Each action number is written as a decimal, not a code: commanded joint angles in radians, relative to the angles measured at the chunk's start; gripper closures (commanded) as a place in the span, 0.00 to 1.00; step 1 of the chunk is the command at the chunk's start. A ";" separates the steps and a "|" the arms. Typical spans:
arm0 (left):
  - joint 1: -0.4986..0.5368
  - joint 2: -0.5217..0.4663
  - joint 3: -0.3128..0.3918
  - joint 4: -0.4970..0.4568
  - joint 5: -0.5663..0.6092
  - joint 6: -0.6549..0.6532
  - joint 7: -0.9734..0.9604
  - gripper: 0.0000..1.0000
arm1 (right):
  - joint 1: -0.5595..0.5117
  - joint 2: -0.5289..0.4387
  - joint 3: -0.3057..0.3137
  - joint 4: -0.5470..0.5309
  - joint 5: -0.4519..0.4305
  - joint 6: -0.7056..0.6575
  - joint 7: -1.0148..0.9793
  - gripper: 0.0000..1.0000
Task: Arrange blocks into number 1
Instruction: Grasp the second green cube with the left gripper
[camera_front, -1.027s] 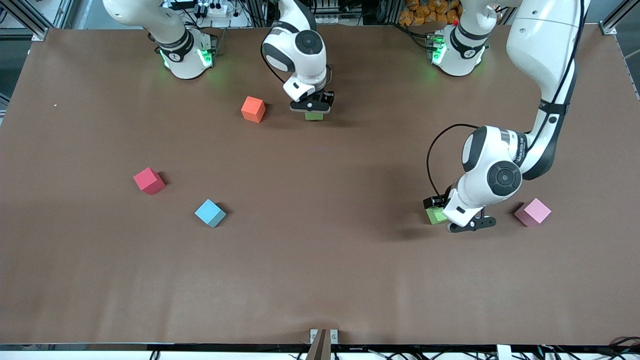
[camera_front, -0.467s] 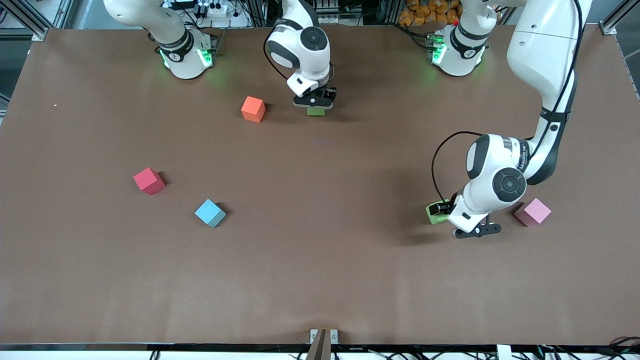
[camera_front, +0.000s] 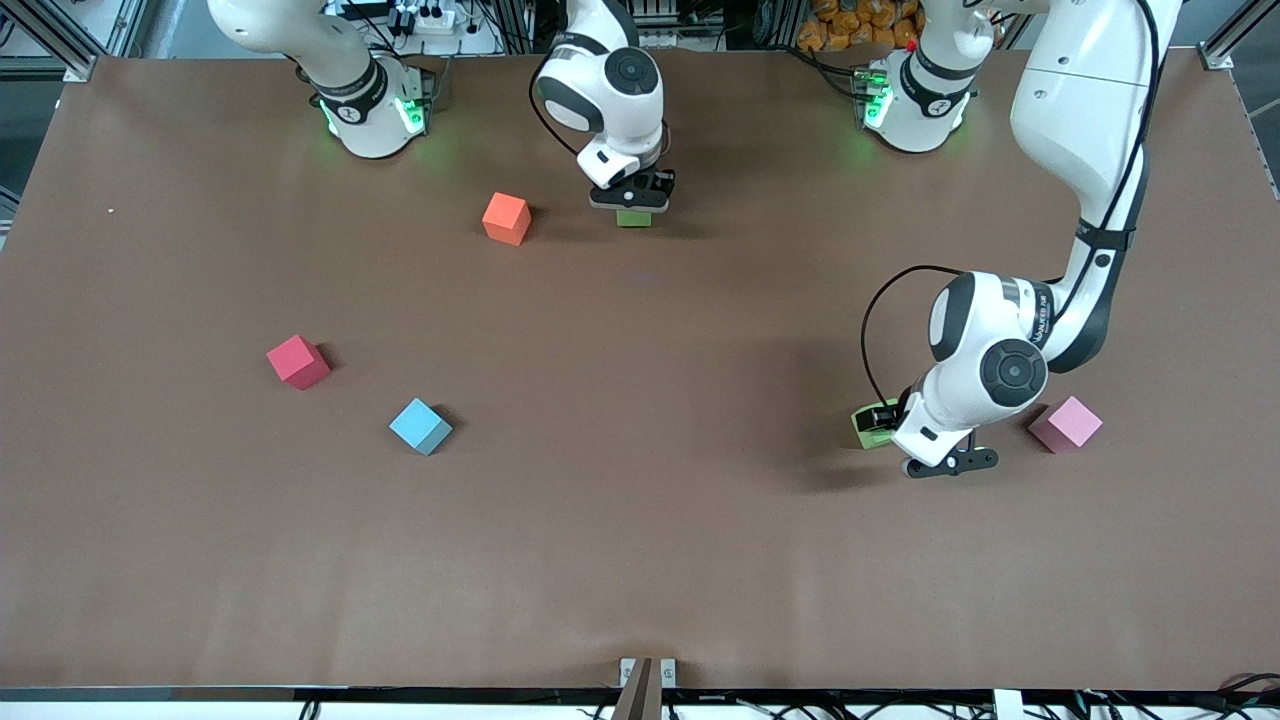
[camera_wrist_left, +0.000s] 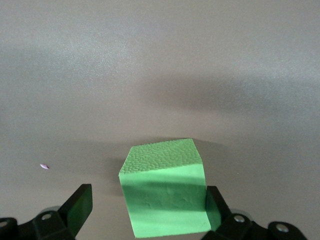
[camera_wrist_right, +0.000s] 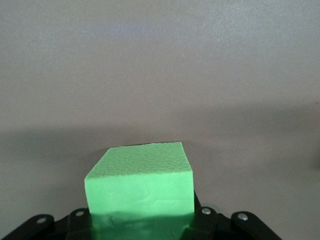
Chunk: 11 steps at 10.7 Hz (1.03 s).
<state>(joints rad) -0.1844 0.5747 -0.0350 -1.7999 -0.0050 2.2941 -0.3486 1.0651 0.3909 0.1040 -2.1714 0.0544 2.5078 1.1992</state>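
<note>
Right now the right gripper (camera_front: 630, 205) sits upper centre of the front frame, low at the table (camera_front: 640, 560), fingers pinched tight on a green block (camera_front: 631, 218); in the right wrist view that block (camera_wrist_right: 140, 180) fills the lower middle, clamped on both sides (fingertips mostly hidden under it). Orange block (camera_front: 506, 218) lies just beside it, toward the right arm's end of the table, not touching. Left gripper (camera_front: 940, 462) is lower right of the front frame, down near the table surface with its fingers spread wide; the second green block (camera_front: 872, 424) sits partly hidden by the wrist there. In the left wrist view this green block (camera_wrist_left: 165, 192) stands between the two spread fingers (camera_wrist_left: 77, 210), turned at a slight angle, one finger close against its side or touching (cannot tell which), the other well clear, so nothing is gripped. Pink block (camera_front: 1066, 424) rests near the left gripper, toward the left arm's end of the table, apart from it. Red block (camera_front: 298, 361) is mid-left of the frame, and the light blue block (camera_front: 420, 426) is near it, lower in the frame and so nearer the front camera; the two are apart. Only six blocks show in the front view.
</note>
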 joint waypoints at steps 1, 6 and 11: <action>-0.007 0.033 0.007 0.020 -0.024 0.025 0.023 0.03 | 0.016 -0.006 -0.010 -0.010 -0.024 0.014 0.023 0.88; -0.021 0.040 0.007 0.020 -0.026 0.028 0.022 0.95 | 0.018 -0.006 -0.009 -0.019 -0.056 0.017 0.023 0.88; -0.079 0.024 0.003 0.034 -0.027 0.025 0.002 1.00 | 0.018 -0.012 -0.009 -0.016 -0.054 0.005 0.052 0.00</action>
<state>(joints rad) -0.2402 0.6051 -0.0376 -1.7867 -0.0050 2.3211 -0.3502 1.0690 0.3925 0.1038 -2.1791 0.0165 2.5082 1.2108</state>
